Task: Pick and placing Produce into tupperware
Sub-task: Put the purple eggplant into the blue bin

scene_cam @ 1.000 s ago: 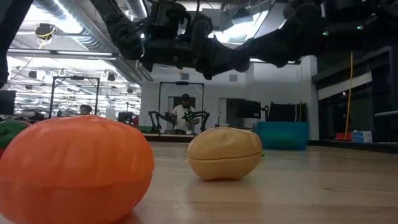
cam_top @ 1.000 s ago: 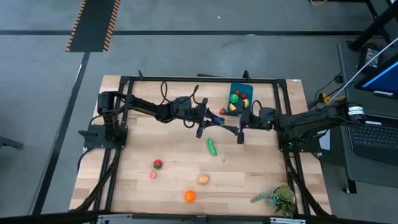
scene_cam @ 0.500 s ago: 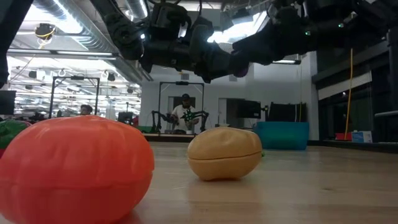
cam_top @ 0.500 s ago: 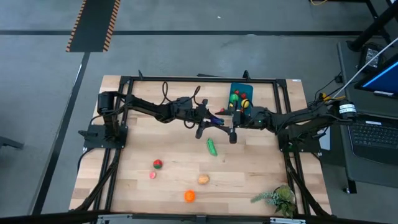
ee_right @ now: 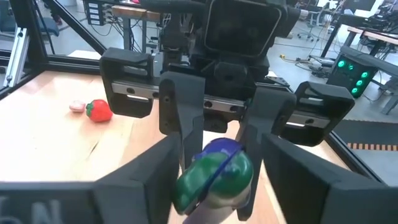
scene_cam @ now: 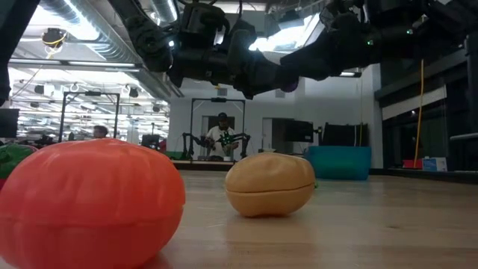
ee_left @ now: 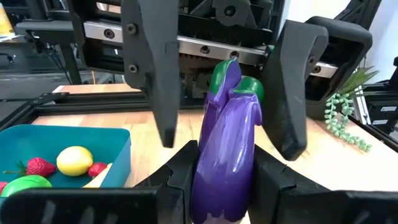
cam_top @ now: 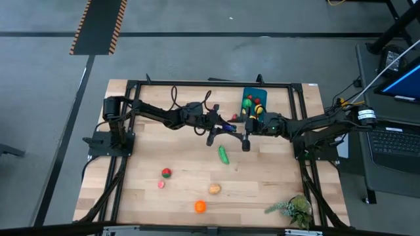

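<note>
**Two hands meet on one eggplant, mid-surface**

Left hand (ee_left: 224,186) is clamped on a purple eggplant (ee_left: 225,143), green cap pointing away from its wrist. Right hand (ee_right: 214,186) faces it head-on, fingers spread either side of the cap end (ee_right: 214,174) — whether they touch it I cannot tell. From above, both hands meet over the middle of the wooden surface (cam_top: 184,196), held up off it.

Blue tub (cam_top: 252,101) sits near the far edge, just behind the right hand — holds a lemon (ee_left: 74,160), strawberry (ee_left: 38,167) and other pieces.

Loose on the surface: green cucumber (cam_top: 224,155) just below the hands; red piece (cam_top: 166,173), small pink piece (cam_top: 160,185), tan piece (cam_top: 214,189), orange piece (cam_top: 199,206) nearer the front. Leafy sprig (cam_top: 292,208) at the front right corner.
</note>
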